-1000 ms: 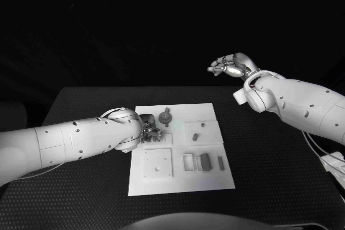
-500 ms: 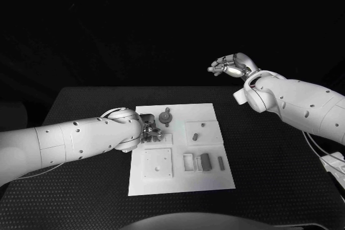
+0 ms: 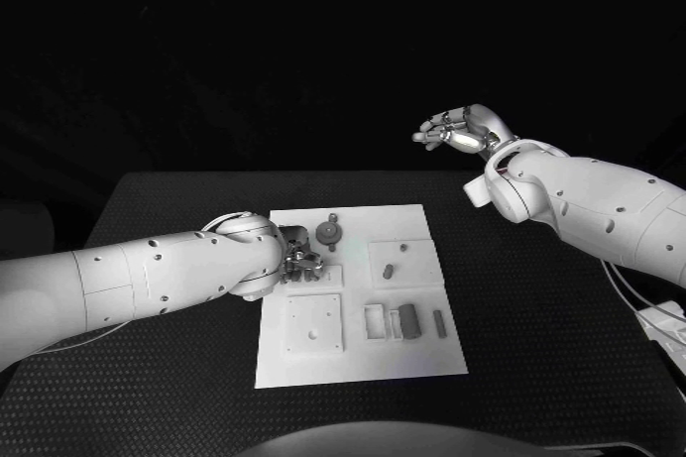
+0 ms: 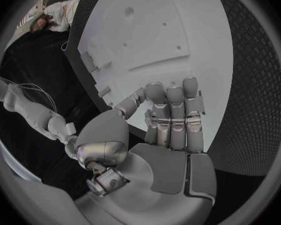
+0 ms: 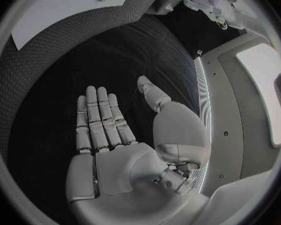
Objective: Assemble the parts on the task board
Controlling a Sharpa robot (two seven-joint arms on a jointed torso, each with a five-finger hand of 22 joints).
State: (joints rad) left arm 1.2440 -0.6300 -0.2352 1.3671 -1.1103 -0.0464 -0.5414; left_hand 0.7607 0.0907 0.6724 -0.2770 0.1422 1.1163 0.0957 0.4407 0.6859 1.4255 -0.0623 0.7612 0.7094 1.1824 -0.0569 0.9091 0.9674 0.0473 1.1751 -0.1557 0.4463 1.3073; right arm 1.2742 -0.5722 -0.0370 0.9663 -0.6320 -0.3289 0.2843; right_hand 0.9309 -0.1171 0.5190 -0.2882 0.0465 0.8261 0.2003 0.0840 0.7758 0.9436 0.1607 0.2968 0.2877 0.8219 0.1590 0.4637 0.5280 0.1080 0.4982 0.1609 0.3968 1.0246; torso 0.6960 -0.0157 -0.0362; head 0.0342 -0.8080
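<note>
Left robot hand (image 3: 299, 260) barely shifted — nothing else.

Light is falling from above onto the task board (image 3: 358, 298), which is glowing as the brightest patch in the head view while the black table (image 3: 543, 318) and everything toward 12 o'clock are sinking into darkness. The arms are casting soft shadows across the board's 9 o'clock edge. In both wrist views, fisheye distortion is bending straight edges near the rim, and the board's surface detail is staying visible.
</note>
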